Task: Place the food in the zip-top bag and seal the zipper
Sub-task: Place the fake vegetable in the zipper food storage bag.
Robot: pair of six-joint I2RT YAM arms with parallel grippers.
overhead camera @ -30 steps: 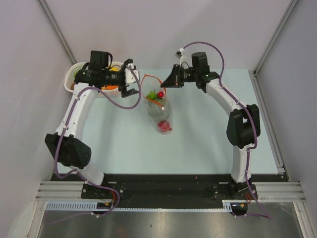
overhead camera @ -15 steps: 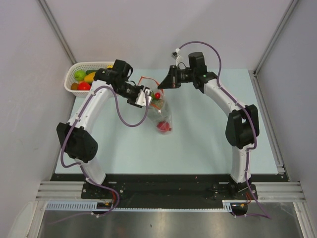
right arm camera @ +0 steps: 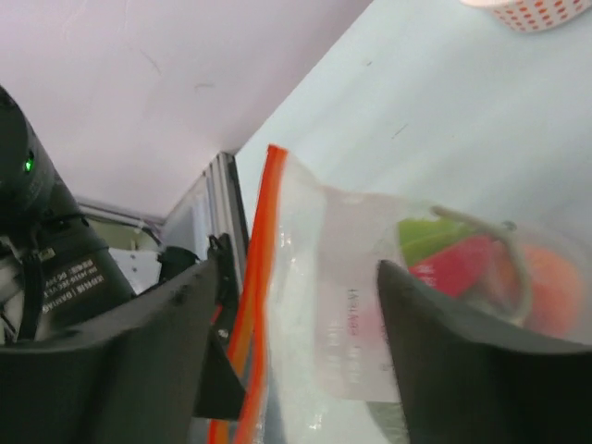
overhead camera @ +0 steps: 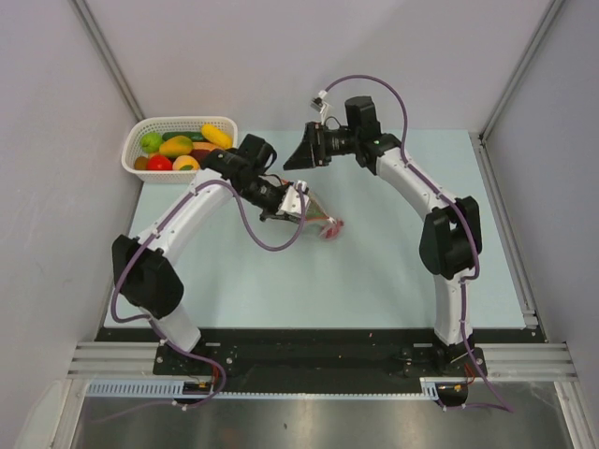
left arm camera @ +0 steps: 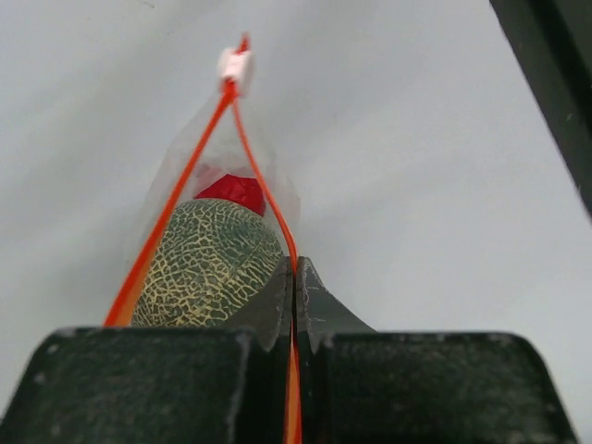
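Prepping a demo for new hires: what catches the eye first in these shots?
The left gripper, clamped shut on the orange zipper strip of a clear bag in the middle of the table, with a netted melon toy and a red toy inside. Next, the white basket of bright toy fruit at the far left corner. The right gripper stands open, facing the bag.

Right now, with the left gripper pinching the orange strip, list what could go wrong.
1. The netted melon sits in the zip-top bag's mouth between the spread sides of the zipper; it may block sealing or slip out.
2. The right gripper is open around the bag, so only the left gripper's pinch holds it; the bag could twist or pull free.
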